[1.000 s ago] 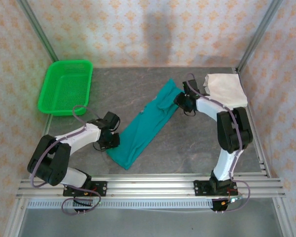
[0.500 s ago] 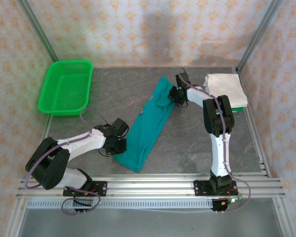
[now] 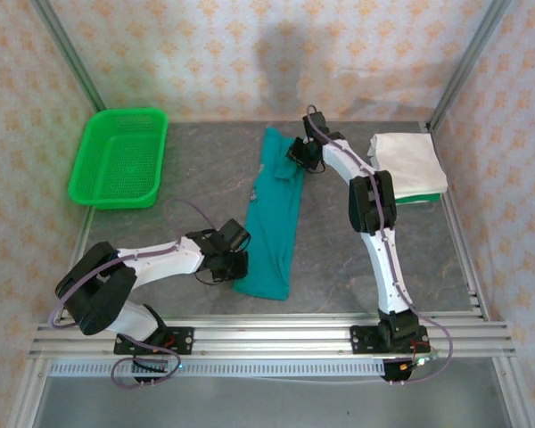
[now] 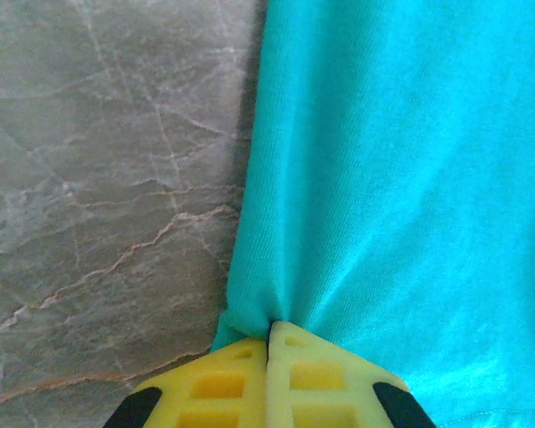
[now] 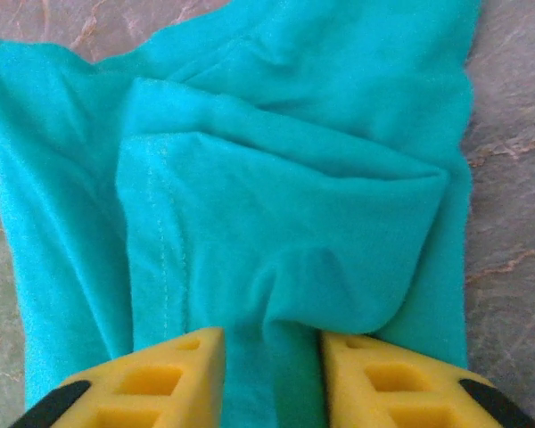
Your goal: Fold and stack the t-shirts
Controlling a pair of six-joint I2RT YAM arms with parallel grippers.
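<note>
A teal t-shirt (image 3: pixel 273 214) lies folded into a long strip down the middle of the table, from the back toward the near edge. My left gripper (image 3: pixel 238 265) is shut on the strip's near left edge; in the left wrist view the yellow fingertips (image 4: pixel 269 337) pinch a tuck of teal cloth (image 4: pixel 392 160). My right gripper (image 3: pixel 296 160) is letting go of the far end, where the cloth bunches. In the right wrist view its jaws (image 5: pixel 272 346) stand a little apart with a thick fold of teal cloth (image 5: pixel 276 178) loose between them. Folded white t-shirts (image 3: pixel 408 160) are stacked at the back right.
A green plastic mesh basket (image 3: pixel 120 156) stands at the back left. A sliver of green cloth (image 3: pixel 421 198) shows under the white stack's near edge. Metal frame posts rise at both back corners, and a rail runs along the near edge.
Both grippers have swung the teal shirt from a diagonal to nearly straight front-to-back. The right gripper moved left and farther back; the left gripper moved right and nearer.
</note>
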